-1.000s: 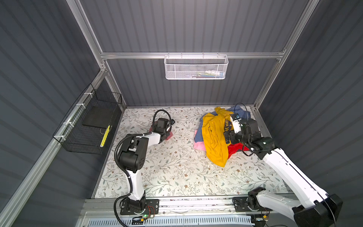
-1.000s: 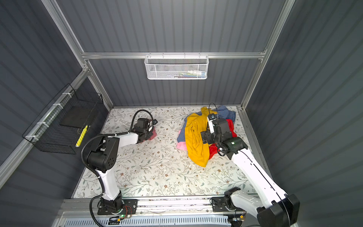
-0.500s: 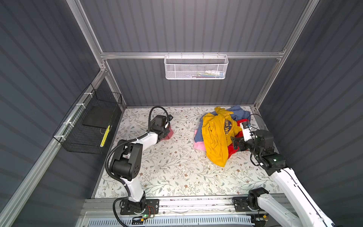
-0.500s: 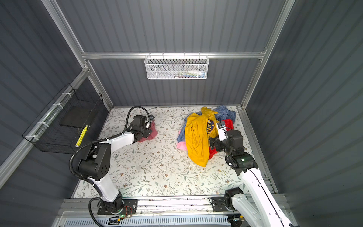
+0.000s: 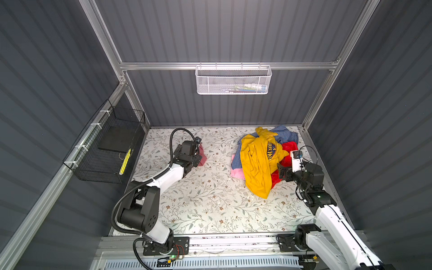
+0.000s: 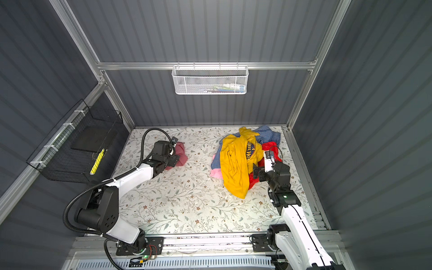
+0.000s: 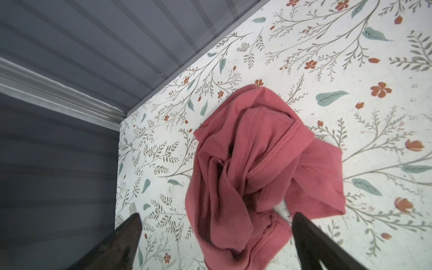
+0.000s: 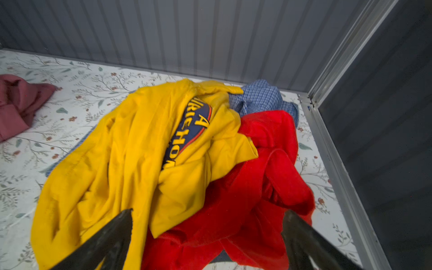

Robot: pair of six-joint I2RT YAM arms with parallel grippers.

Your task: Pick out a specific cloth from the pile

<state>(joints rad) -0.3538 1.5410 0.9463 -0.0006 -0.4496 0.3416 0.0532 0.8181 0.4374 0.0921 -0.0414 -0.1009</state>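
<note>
**mika:** where's the dusty rose cloth [image 7: 257, 159] at right now?

**jo:** lying by itself on the floral table [image 5: 210, 201], all crumpled up, over toward the back left. It's well apart from the pile [image 5: 261, 161], which sits on the right side toward the back corner

**mika:** and the left gripper [image 7: 216, 217]? got hold of it?

**jo:** nope, jaws spread wide. Its wrist cam shows the two dark fingers on either side of the near end of the cloth, with fabric bunched between them. One finger overlaps the hem in that shot, but I can't tell if it's actually touching. Nothing is pinched

**mika:** ok, right gripper [image 8: 208, 212]?

**jo:** wide open too, holding nothing. It points at the pile from the front right, fingers right by the red garment [image 8: 268, 152] and the edge of the yellow shirt [image 8: 131, 152]. Can't tell whether they touch the fabric

**mika:** what's in the pile then?

**jo:** the yellow shirt with navy lettering is draped over the top and hangs toward the front. The red garment is beside it on the right and a blue checked shirt [image 8: 261, 98] is at the back. A pale pink piece [image 5: 237, 173] peeks out from under the yellow on the left. They're all tangled and touching each other, none of it near the rose one
</note>
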